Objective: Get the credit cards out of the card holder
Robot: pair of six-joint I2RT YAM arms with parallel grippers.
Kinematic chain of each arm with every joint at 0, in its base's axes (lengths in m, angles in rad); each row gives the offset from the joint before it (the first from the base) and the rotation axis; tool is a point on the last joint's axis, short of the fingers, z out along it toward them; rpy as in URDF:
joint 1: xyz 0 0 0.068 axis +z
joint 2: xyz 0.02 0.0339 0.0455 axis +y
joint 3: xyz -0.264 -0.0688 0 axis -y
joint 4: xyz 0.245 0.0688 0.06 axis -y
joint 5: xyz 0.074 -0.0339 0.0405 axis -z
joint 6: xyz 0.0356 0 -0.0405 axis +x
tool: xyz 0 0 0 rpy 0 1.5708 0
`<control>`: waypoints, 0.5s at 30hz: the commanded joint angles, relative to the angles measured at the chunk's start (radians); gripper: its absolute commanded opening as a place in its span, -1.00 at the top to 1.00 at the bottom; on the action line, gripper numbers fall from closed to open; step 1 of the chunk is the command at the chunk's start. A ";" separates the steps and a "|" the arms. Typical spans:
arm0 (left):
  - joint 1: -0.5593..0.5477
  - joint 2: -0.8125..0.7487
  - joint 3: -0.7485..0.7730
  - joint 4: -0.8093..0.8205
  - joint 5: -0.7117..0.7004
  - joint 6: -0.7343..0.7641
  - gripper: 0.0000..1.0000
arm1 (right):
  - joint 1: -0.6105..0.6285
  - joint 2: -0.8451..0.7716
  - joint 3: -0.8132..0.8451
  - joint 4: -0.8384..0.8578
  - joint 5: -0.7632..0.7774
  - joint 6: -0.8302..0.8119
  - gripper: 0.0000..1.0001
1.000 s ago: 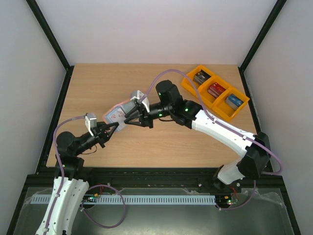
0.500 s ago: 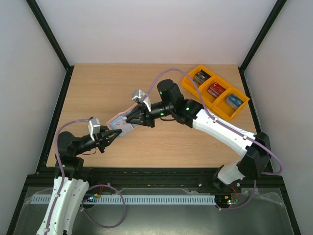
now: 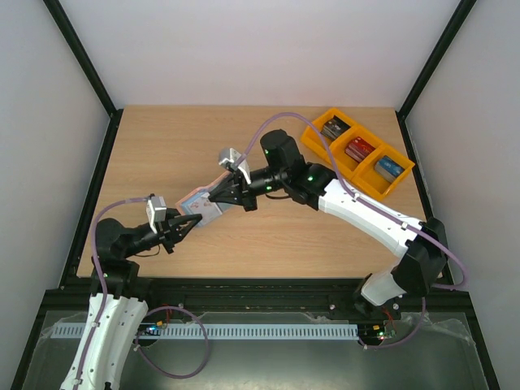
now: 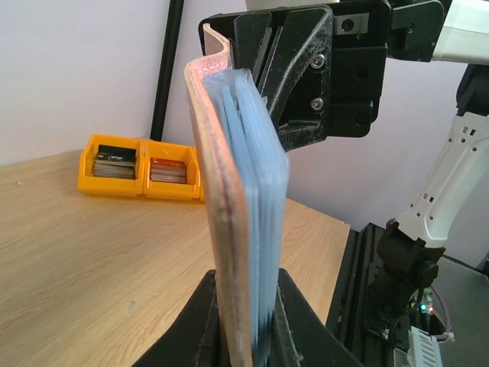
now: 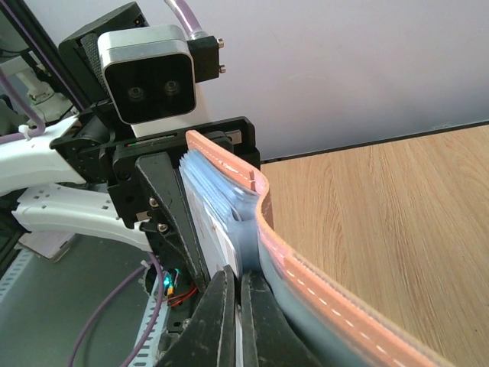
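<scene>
The card holder (image 3: 203, 205) is held in the air between both grippers, above the table's middle left. In the left wrist view it stands edge-on (image 4: 237, 191), pinkish-tan outside, light blue pockets inside. My left gripper (image 3: 188, 221) (image 4: 246, 281) is shut on its lower end. In the right wrist view the holder (image 5: 306, 264) gapes open. A whitish credit card (image 5: 218, 233) with faint red marks sticks out of a pocket. My right gripper (image 3: 221, 195) (image 5: 241, 279) is pinched almost shut on the card's thin edge, right next to the blue lining. The second card is hidden.
An orange bin (image 3: 357, 154) with dark, red and blue boxes stands at the back right, also in the left wrist view (image 4: 137, 164). The left gripper's fingers (image 5: 164, 210) and camera fill the left of the right wrist view. Black frame posts border the table.
Over the last second the left gripper shifted the holder slightly, at the same height, while the right gripper stayed in place. In the last half second almost nothing moved.
</scene>
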 commanded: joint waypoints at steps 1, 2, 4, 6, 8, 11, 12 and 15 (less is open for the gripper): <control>-0.010 -0.010 0.020 0.063 0.011 -0.031 0.83 | 0.010 -0.014 0.000 0.026 -0.074 -0.020 0.97; -0.010 -0.011 0.016 0.076 0.015 -0.054 0.79 | 0.000 -0.017 -0.006 0.033 -0.079 -0.011 0.97; -0.010 -0.013 -0.001 0.114 0.017 -0.106 0.78 | -0.016 -0.024 -0.014 0.042 -0.092 0.003 0.97; -0.010 -0.015 -0.014 0.138 0.020 -0.135 0.78 | -0.023 -0.030 -0.019 0.049 -0.105 0.007 0.97; -0.010 -0.015 -0.015 0.142 0.019 -0.139 0.74 | -0.024 -0.032 -0.022 0.058 -0.120 0.013 0.97; -0.010 -0.013 -0.016 0.143 0.030 -0.146 0.61 | -0.025 -0.034 -0.022 0.057 -0.124 0.014 0.97; -0.010 -0.012 -0.016 0.141 0.032 -0.144 0.62 | -0.027 -0.034 -0.023 0.054 -0.123 0.011 0.97; -0.010 -0.012 -0.012 0.133 0.031 -0.141 0.64 | -0.034 -0.038 -0.025 0.047 -0.127 0.006 0.97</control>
